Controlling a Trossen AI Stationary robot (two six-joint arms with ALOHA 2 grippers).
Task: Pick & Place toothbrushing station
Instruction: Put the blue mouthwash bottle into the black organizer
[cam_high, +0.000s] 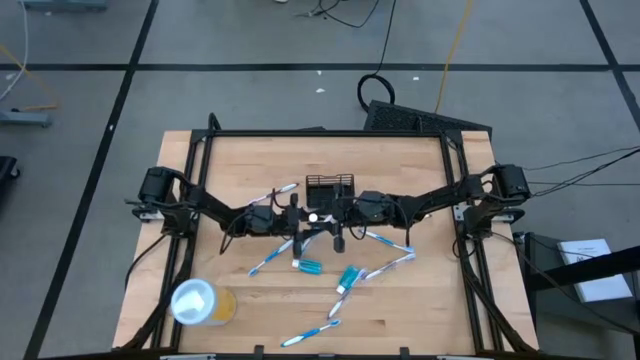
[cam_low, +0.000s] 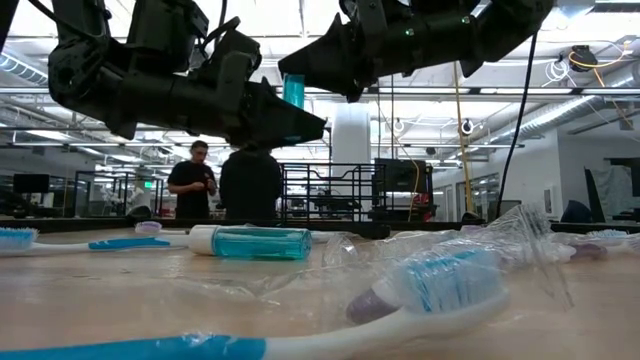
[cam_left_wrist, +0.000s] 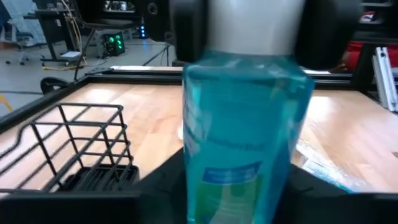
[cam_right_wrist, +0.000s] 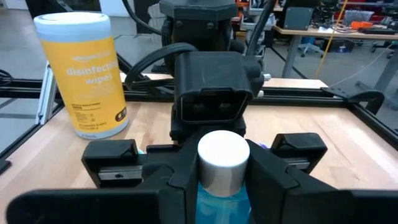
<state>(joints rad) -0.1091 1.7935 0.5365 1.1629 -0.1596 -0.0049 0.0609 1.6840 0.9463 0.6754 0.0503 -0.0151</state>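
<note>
The small black wire-mesh rectangular holder (cam_high: 330, 186) stands upright just beyond the two grippers, toward the table's far edge, its long axis across the table and its top open. The right gripper (cam_right_wrist: 222, 169) clamps a clear blue mouthwash bottle with a white cap (cam_right_wrist: 222, 155) near its cap. The left gripper (cam_high: 298, 221) meets the bottle from the opposite side, and I cannot tell whether it grips. Both arms are about equally near the holder. A toothbrush lies just left of it, and the other scattered toothbrushes (cam_high: 272, 257) lie on the near side.
</note>
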